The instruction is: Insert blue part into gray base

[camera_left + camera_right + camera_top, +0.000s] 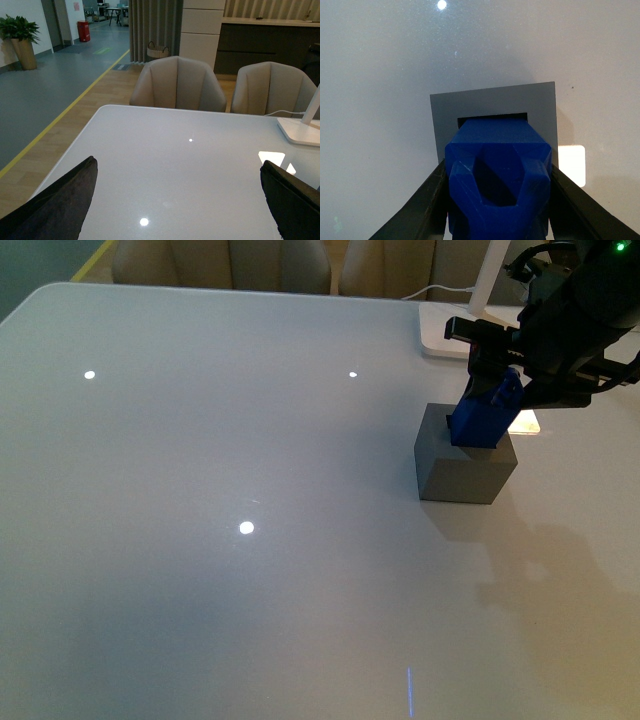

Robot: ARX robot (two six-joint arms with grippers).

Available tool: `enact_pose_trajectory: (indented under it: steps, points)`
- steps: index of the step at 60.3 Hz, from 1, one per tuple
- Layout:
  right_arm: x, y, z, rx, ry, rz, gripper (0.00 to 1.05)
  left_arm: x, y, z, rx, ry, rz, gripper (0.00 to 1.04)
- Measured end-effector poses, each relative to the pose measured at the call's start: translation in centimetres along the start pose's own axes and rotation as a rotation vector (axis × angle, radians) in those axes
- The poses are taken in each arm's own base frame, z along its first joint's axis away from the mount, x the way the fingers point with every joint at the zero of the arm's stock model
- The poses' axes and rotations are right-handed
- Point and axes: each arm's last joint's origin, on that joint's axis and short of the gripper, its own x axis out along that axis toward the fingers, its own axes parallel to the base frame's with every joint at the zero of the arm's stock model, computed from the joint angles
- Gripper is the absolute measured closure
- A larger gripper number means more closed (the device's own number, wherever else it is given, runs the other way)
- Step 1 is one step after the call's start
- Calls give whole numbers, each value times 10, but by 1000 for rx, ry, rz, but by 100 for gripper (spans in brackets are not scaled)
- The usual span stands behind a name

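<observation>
The gray base (460,475) stands on the white table at the right of the front view. My right gripper (490,390) is shut on the blue part (485,412) and holds it tilted, with its lower end at the base's top. In the right wrist view the blue part (497,175) sits between the black fingers (420,210), its far end at the square hole of the gray base (490,102). My left gripper (180,200) is open and empty over bare table, out of the front view.
A white lamp base (450,335) with its stem and cable stands behind the gray base; it also shows in the left wrist view (300,131). Two beige chairs (177,82) stand beyond the table's far edge. A bright light patch (525,422) lies beside the gray base.
</observation>
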Motion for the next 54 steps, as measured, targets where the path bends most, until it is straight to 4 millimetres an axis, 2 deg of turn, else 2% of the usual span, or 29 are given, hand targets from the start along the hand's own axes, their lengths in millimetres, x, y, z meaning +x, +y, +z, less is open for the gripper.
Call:
enact_pose_trajectory:
  steps: [16, 20, 27, 32, 43, 48, 54]
  points:
    - [4, -2, -2, 3, 2, -2, 14, 0, 0, 0, 0, 0, 0, 7]
    - [5, -3, -2, 8, -4, 9, 7, 0, 0, 0, 0, 0, 0, 7]
    - [1, -5, -5, 9, -25, 25, 9, 0, 0, 0, 0, 0, 0, 7]
    - [-11, -7, -8, 5, -50, 39, 9, 0, 0, 0, 0, 0, 0, 7]
    - [-62, -9, -13, -18, -211, 91, 9, 0, 0, 0, 0, 0, 0, 7]
    - [-76, -9, -12, -28, -258, 96, 9, 0, 0, 0, 0, 0, 0, 7]
    - [-73, -16, -23, -102, -611, 1, 24, 0, 0, 0, 0, 0, 0, 7]
